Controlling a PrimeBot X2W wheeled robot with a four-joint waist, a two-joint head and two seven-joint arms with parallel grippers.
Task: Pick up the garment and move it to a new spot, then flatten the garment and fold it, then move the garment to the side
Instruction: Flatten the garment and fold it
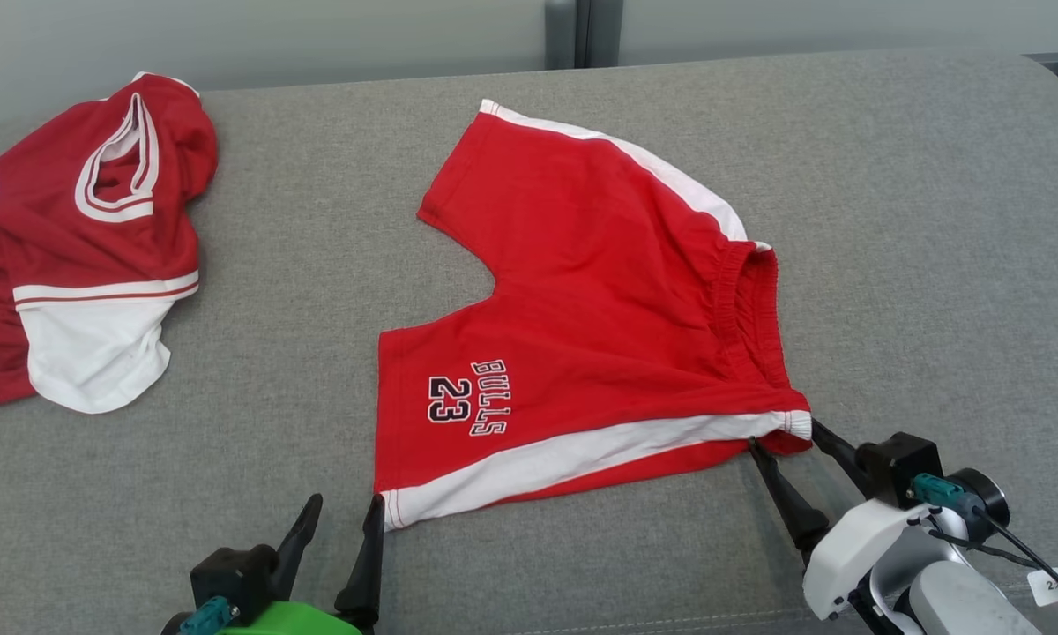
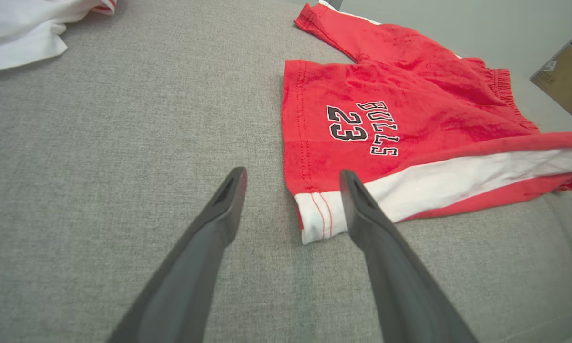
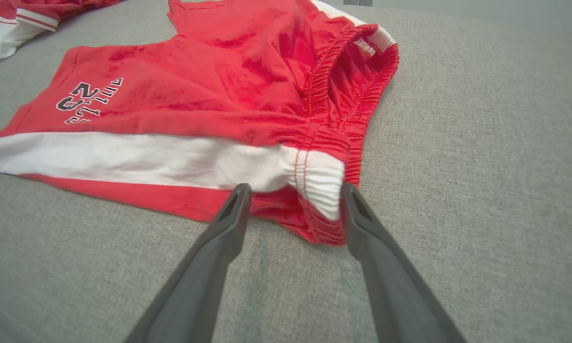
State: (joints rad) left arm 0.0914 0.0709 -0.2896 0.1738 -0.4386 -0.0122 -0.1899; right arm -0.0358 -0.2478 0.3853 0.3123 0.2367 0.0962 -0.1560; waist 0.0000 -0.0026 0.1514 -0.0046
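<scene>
the red bulls shorts [image 1: 599, 300] lie spread flat on the grey cushion [image 1: 890, 220], both legs open and the "bulls 23" print [image 1: 469, 399] facing up on the leg nearer the robot. take the shorts as your reference. the elastic waistband [image 1: 749, 317] is the shorts' edge on the robot's right, slightly gaping, and the two leg hems are the edge on its left. your right gripper [image 1: 785, 437] sits at the near waistband corner of the shorts, where the white side stripe ends. its jaws are spread wide, and in the right wrist view that white corner bunches up between the two fingers of the right gripper [image 3: 295, 188] without being pinched, so nothing is held. your left gripper [image 1: 346, 504] is at the near hem corner of the shorts, jaws also wide apart and empty. in the left wrist view the left gripper [image 2: 293, 174] has one finger over the white hem corner, while the other stands just beside the shorts over bare cushion. whether that finger touches the cloth you cannot tell. a crumpled red and white jersey [image 1: 97, 220] lies well apart from the shorts, beyond their leg hems on the robot's left
</scene>
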